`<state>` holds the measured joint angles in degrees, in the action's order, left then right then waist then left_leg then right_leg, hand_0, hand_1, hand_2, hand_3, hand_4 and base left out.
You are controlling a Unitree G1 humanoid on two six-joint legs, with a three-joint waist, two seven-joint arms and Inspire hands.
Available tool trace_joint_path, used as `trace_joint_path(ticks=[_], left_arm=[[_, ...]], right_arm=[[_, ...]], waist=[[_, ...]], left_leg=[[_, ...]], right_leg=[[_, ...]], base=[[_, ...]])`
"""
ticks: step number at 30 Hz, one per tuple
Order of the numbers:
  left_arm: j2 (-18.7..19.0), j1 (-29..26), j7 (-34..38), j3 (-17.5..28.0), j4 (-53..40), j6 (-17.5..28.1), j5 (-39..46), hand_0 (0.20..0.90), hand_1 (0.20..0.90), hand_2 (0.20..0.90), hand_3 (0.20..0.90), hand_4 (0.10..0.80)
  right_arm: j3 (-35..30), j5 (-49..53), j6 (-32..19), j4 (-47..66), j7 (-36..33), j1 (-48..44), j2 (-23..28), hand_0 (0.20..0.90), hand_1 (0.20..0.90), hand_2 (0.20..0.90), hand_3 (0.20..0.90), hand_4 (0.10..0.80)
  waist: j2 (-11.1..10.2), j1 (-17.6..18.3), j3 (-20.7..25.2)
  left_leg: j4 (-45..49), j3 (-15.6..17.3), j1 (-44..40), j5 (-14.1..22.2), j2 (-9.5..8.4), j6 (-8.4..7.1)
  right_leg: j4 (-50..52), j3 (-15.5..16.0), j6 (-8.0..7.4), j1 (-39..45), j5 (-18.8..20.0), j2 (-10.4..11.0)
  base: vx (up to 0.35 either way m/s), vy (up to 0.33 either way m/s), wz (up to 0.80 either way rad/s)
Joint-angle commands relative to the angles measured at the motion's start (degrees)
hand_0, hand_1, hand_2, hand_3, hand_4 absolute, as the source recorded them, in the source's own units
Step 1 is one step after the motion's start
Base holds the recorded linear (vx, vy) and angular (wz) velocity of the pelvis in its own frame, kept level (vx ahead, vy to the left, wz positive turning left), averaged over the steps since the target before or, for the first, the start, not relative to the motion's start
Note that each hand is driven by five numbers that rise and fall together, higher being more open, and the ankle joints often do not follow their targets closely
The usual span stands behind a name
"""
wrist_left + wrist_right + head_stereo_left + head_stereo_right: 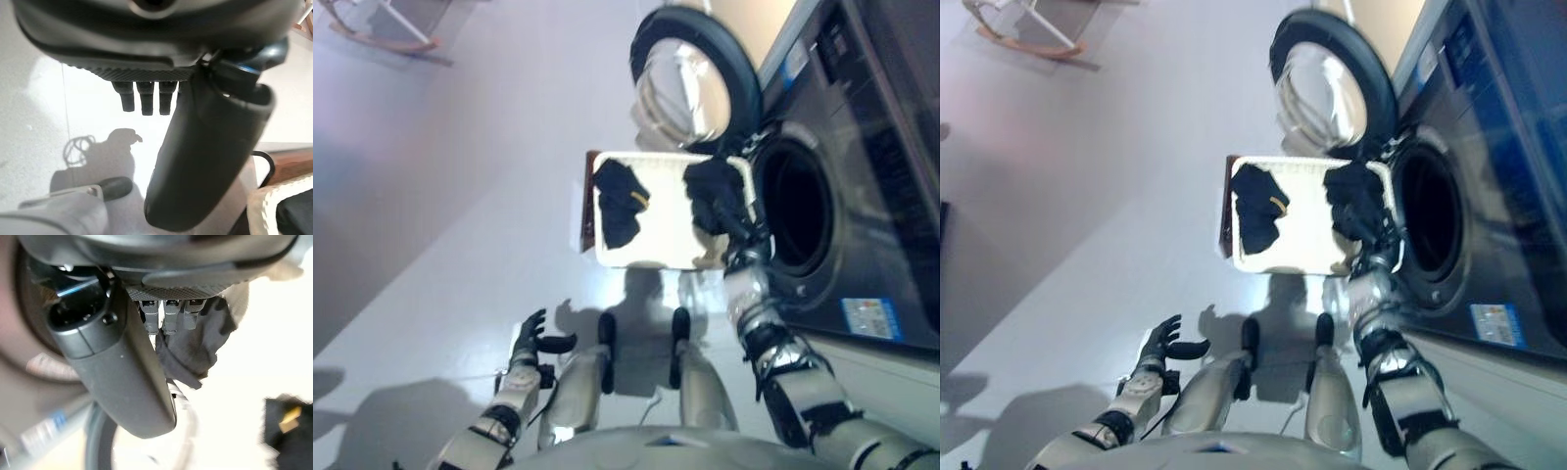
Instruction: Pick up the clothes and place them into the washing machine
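Note:
A shallow white wicker basket (pixel 668 230) rests on a low dark brown box (pixel 587 201) beside the washing machine (pixel 871 196). The machine's round door (pixel 690 83) is swung open and its drum opening (pixel 798 211) is dark. A dark garment with a small yellow tag (pixel 620 201) lies at the basket's left side. My right hand (pixel 741 235) is at the basket's right rim, next to the drum opening. Its fingers are open over a second dark garment (pixel 713 191), which also shows past the fingers in the right wrist view (pixel 195 342). My left hand (pixel 530 338) is open and idle low on the left.
The white floor stretches to the left of the basket. A rocking chair (pixel 382 29) stands at the far left. The basket's rim (pixel 259 205) shows in the left wrist view beside the thumb (pixel 205 156).

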<state>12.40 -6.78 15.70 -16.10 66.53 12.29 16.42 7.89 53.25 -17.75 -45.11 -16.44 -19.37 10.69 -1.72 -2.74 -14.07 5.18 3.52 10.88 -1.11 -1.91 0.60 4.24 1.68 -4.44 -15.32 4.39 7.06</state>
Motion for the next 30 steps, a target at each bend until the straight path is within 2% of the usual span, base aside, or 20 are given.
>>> trace_joint_path(ticks=[1, 2, 3, 8, 13, 17, 18, 22, 30], left_arm=[[0.91, 3.43, -0.55, 2.11, 2.66, 0.63, -2.81, 0.900, 0.900, 0.900, 0.900, 0.800], [0.91, 3.50, -0.55, 2.10, 2.64, 0.63, -2.81, 0.900, 0.900, 0.900, 0.900, 0.800], [0.49, 5.08, -1.15, 2.99, 2.81, 0.20, -3.11, 0.900, 0.900, 0.900, 0.900, 0.800], [0.18, 7.25, -1.80, 4.38, 4.67, -0.82, -5.21, 0.900, 0.900, 0.900, 0.900, 0.800], [0.58, 9.60, -2.05, 5.96, 5.92, -1.40, -8.39, 0.900, 0.900, 0.900, 0.900, 0.800], [1.24, 9.94, -1.92, 6.16, 5.58, -1.42, -9.38, 0.900, 0.900, 0.900, 0.900, 0.800], [1.75, 9.90, -1.73, 6.16, 5.03, -1.35, -10.05, 0.900, 0.900, 0.900, 0.900, 0.800], [2.75, 9.72, -1.60, 5.58, 3.72, -1.12, -10.41, 0.900, 0.900, 0.900, 0.900, 0.800], [4.48, 7.91, -0.53, 4.00, 1.64, -0.50, -9.79, 0.900, 0.900, 0.900, 0.900, 0.800]], right_arm=[[0.39, -3.80, -0.02, 9.46, 6.81, 4.39, 1.73, 0.900, 0.900, 0.900, 0.900, 0.800], [0.41, -3.81, -0.01, 9.51, 6.79, 4.48, 1.73, 0.900, 0.900, 0.900, 0.900, 0.800], [0.54, -2.27, 0.55, 10.85, 8.20, 8.03, 1.13, 0.900, 0.900, 0.900, 0.900, 0.800], [0.41, -0.33, 1.57, 12.25, 10.49, 13.41, -0.59, 0.900, 0.900, 0.900, 0.900, 0.800], [1.58, -7.33, 3.07, 12.44, 9.56, 15.54, 1.53, 0.900, 0.900, 0.900, 0.900, 0.800], [2.50, -13.01, 3.88, 10.86, 7.86, 14.47, 2.64, 0.900, 0.900, 0.900, 0.900, 0.800], [3.34, -17.97, 4.80, 8.51, 6.49, 12.61, 3.78, 0.900, 0.900, 0.900, 0.900, 0.800], [5.47, -24.20, 6.27, 4.52, 4.95, 8.11, 5.22, 0.900, 0.900, 0.900, 0.900, 0.800], [7.88, -30.69, 7.20, -2.37, 1.28, -2.66, 5.79, 0.900, 0.900, 0.900, 0.900, 0.800]], waist=[[1.95, -0.40, 8.14], [1.96, -0.39, 8.10], [1.48, -0.24, 10.05], [0.53, -0.20, 11.14], [-0.05, -0.85, 13.50], [-0.37, -1.37, 13.81], [-0.51, -1.86, 13.85], [-0.91, -2.88, 13.07], [-1.52, -4.63, 9.09]], left_leg=[[-5.25, -2.18, -0.72, -2.69, 0.62, -2.30], [-5.36, -2.20, -0.88, -2.72, 0.63, -2.30], [-7.21, -2.09, -3.34, -2.75, 0.88, -2.46], [-8.12, -1.80, -7.76, -2.16, 1.46, -2.23], [-9.12, -1.59, -11.40, -1.17, 1.44, -2.04], [-9.24, -1.88, -12.14, -0.93, 1.42, -1.98], [-9.13, -2.29, -12.26, -0.79, 1.33, -1.90], [-8.68, -3.45, -11.88, -0.67, 1.26, -1.66], [-7.46, -5.95, -7.74, -1.42, 0.88, -1.64]], right_leg=[[0.02, 2.39, -1.53, 5.95, -3.13, -0.90], [-0.12, 2.42, -1.53, 6.13, -3.07, -0.91], [-1.78, 2.53, -1.77, 8.22, -2.83, -1.11], [-0.89, 2.76, -1.51, 12.25, -3.93, -1.66], [-2.68, 3.16, -1.91, 15.81, -4.14, -1.48], [-2.79, 3.63, -2.00, 16.88, -4.38, -1.28], [-2.59, 4.05, -1.93, 17.18, -4.71, -1.21], [-1.36, 4.87, -1.80, 17.01, -5.49, -1.04], [0.23, 7.16, -1.58, 14.64, -5.86, -0.36]], base=[[0.078, -0.026, -0.05], [0.110, -0.030, -0.11], [0.112, -0.031, -0.12], [0.094, -0.020, -0.03], [0.080, -0.001, 0.04], [0.040, -0.003, 0.01], [0.018, 0.002, 0.04], [0.015, 0.001, 0.15], [-0.065, -0.008, 0.25]])
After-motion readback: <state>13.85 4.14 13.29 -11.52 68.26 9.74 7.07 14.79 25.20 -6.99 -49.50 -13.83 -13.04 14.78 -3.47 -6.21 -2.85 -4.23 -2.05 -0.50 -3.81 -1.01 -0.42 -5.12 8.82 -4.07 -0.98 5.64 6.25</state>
